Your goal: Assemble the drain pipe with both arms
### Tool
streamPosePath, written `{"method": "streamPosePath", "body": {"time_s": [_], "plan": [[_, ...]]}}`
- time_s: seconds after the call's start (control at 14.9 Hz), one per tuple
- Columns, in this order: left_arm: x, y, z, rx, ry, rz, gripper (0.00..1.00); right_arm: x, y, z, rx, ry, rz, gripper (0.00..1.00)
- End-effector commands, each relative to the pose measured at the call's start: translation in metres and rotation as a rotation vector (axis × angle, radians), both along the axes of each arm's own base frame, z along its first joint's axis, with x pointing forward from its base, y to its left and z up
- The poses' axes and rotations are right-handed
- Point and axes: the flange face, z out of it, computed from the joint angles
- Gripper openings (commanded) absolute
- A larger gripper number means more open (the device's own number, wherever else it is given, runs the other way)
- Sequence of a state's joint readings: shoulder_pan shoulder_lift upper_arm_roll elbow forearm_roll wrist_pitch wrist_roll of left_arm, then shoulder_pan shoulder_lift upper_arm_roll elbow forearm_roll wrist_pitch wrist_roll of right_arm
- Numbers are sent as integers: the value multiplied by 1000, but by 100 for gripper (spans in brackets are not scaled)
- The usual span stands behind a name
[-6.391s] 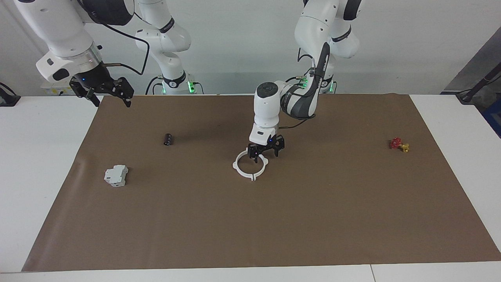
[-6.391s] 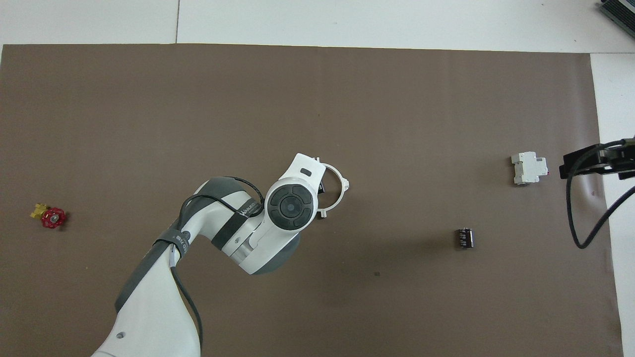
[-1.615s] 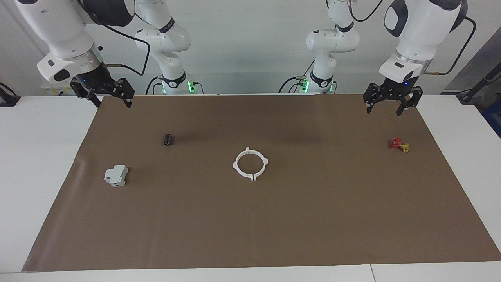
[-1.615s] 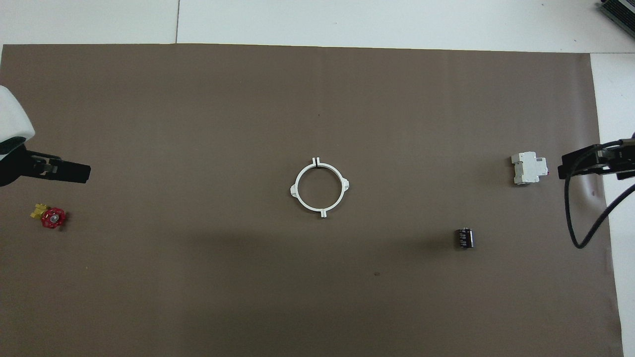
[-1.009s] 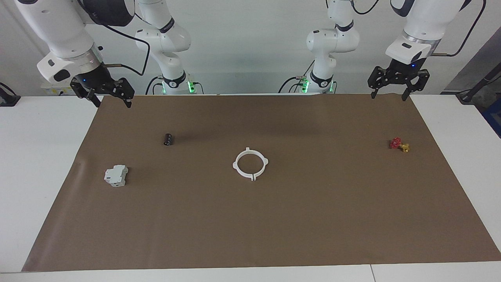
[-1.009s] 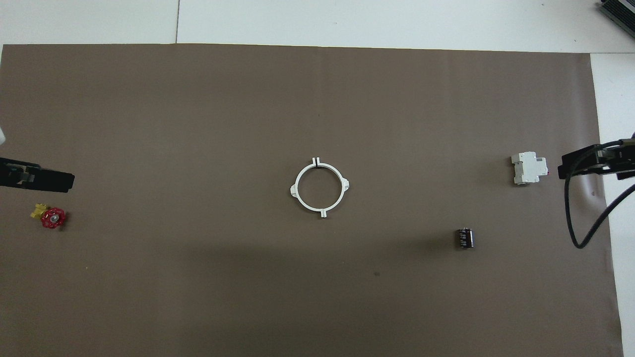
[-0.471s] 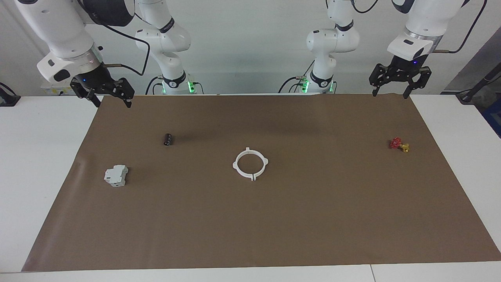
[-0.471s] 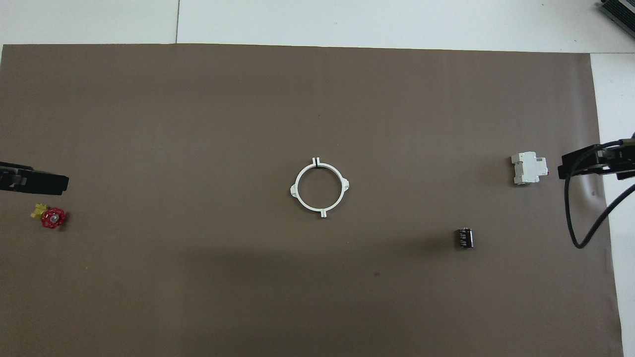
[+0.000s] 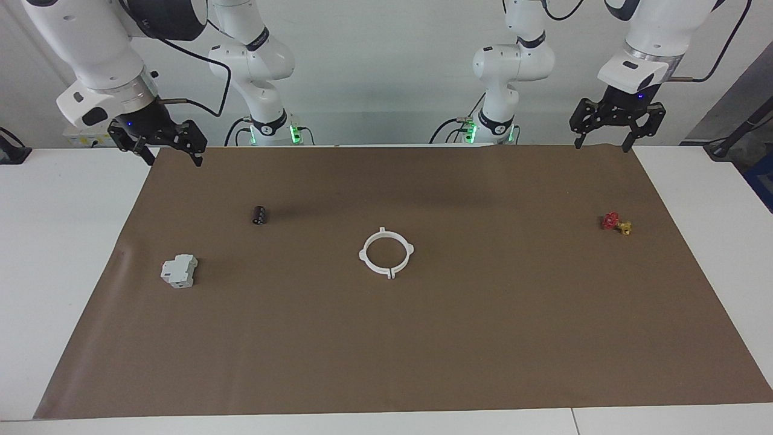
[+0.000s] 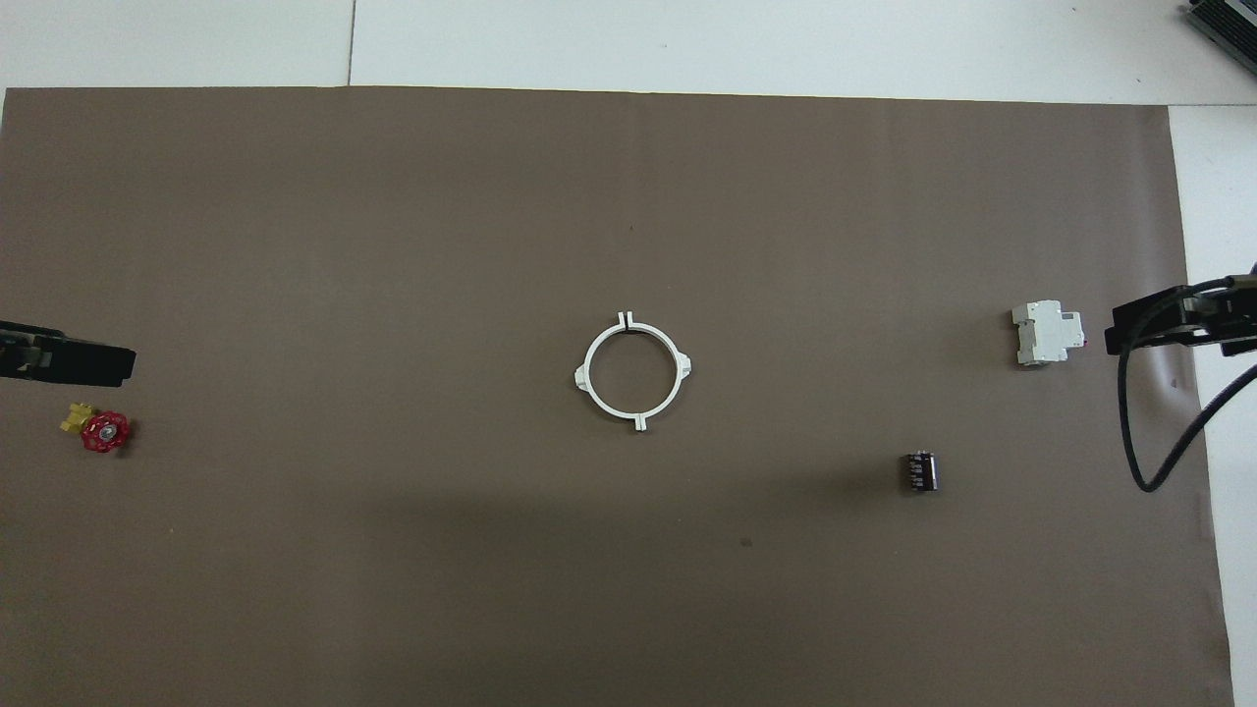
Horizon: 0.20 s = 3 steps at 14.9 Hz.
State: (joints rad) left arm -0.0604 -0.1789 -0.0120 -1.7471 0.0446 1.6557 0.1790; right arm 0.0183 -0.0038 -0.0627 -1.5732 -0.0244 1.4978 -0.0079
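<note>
Brown paper covers the desk [image 9: 72,241]. Drain pipe [image 9: 386,253] lies flat midway between both raised grippers, left gripper [image 9: 617,123] and right gripper [image 9: 160,143], jaws spread, empty. Judged light, thin, brittle; grip at end tabs.

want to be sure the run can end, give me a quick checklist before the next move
1. Drain pipe lies as one closed ring on the brown mat: ok.
2. Left gripper open, raised, holding nothing: ok.
3. Right gripper open, raised, holding nothing: ok.
4. Ring apart from the black cylinder, grey-white box and red valve: ok.
5. Halves actually latched: cannot tell.
</note>
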Motion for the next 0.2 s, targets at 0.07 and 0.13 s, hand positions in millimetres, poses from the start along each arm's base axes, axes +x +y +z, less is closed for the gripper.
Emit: {"method": "streamPosePath", "body": {"time_s": [0.07, 0.13], "plan": [[-5, 2, 3, -13, 2, 14, 100, 0, -3, 0, 6, -7, -9, 100], [-6, 2, 3, -13, 4, 15, 100, 0, -4, -1, 6, -6, -11, 100]]}}
